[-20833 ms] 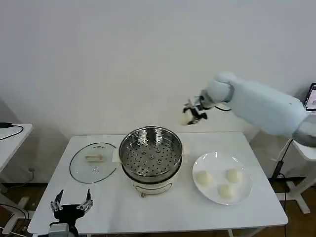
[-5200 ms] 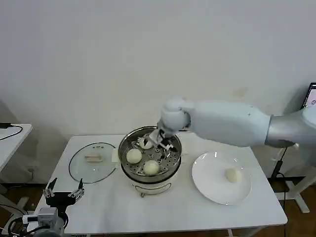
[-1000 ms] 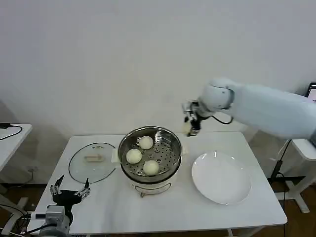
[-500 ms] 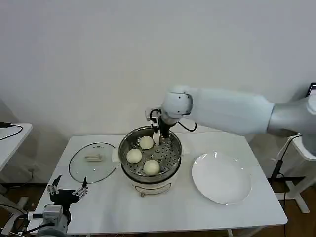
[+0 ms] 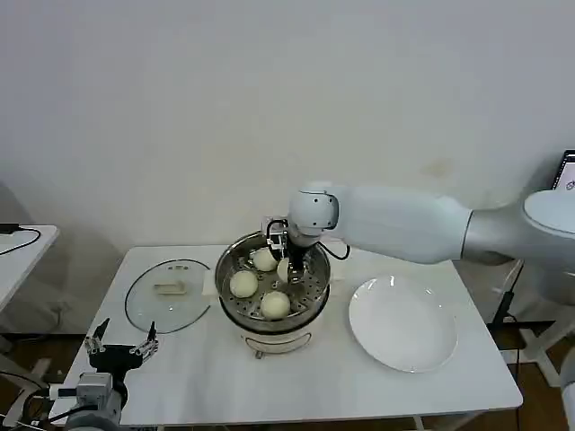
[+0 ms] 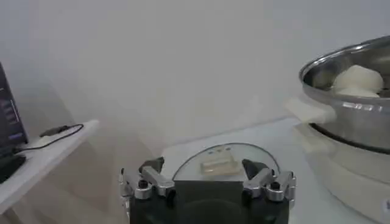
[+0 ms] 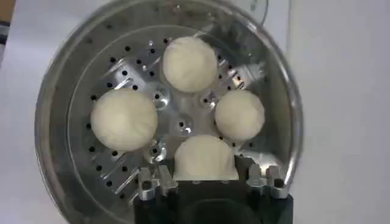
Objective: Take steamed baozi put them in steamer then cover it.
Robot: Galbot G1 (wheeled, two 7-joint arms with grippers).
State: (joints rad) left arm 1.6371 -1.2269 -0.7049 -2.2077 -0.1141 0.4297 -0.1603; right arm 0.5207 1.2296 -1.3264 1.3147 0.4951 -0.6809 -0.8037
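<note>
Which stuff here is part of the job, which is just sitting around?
Job: four baozi, steamer, lid, right gripper holding the fourth, left gripper parked open.
Just lying about: plate, side table, cable.

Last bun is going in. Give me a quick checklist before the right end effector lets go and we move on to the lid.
1. Fourth baozi inside the steamer: ok, it sits between the right end effector fingers over the perforated tray.
2. Other three baozi seated: ok, all rest on the tray.
3. White plate has no buns left: ok.
4. Release done: not ok, fingers still bracket the bun.
5. Cover reachable: ok, it lies flat on the table left of the steamer, handle up.
6. Left end effector ready: ok, open, facing the cover from the table's near edge.
</note>
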